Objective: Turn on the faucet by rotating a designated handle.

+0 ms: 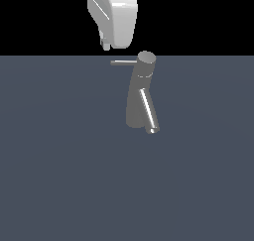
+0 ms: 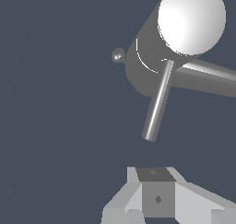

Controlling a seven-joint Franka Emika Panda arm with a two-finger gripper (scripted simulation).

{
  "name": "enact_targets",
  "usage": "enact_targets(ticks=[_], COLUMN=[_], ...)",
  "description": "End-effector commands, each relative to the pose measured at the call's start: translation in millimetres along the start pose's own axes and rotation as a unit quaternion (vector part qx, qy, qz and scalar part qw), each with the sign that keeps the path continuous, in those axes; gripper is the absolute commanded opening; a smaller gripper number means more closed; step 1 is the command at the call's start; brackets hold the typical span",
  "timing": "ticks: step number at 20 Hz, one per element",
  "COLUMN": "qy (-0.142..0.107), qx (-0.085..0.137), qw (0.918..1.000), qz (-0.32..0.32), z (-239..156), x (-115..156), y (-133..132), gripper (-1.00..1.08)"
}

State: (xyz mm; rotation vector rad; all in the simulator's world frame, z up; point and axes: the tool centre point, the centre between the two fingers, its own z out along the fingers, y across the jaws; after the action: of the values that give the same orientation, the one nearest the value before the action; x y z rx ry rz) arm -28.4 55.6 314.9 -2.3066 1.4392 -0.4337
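Wrist view, nearest: the gripper (image 2: 154, 204) is seen as pale blocky shapes around a darker grey block; whether its fingers are released or clenched cannot be told.
Handle: the handle (image 2: 157, 102), a thin straight grey rod, is shown just beyond the gripper with a clear gap between its free tip and the gripper; nothing is grasped.
Faucet: the faucet (image 2: 152, 66) is seen from above, its round cap face lit bright white, with the thicker spout tube leading off sideways.
Exterior view, surface: a flat dark blue-grey counter (image 1: 59, 175) fills the lower part; the faucet (image 1: 138, 98) stands near the middle of the counter.
Handle direction: the handle (image 1: 123, 62) projects from the cap toward the exterior view's left.
Arm: the white robot arm (image 1: 116, 17) hangs above the handle, apart from it.
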Motion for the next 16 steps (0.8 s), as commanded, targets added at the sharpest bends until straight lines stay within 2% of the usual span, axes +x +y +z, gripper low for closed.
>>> enact_targets(ticks=[1, 9, 16], qy=[0.009, 0.031, 0.040], qx=[0.011, 0.035, 0.044], qw=[0.9995, 0.9947, 0.9916], qz=[0.028, 0.092, 0.115], z=[11.2, 35.4, 43.7], x=[8.9, 32.4, 42.4], y=[-6.8, -21.5, -26.6], gripper=[-1.00, -1.00, -1.00])
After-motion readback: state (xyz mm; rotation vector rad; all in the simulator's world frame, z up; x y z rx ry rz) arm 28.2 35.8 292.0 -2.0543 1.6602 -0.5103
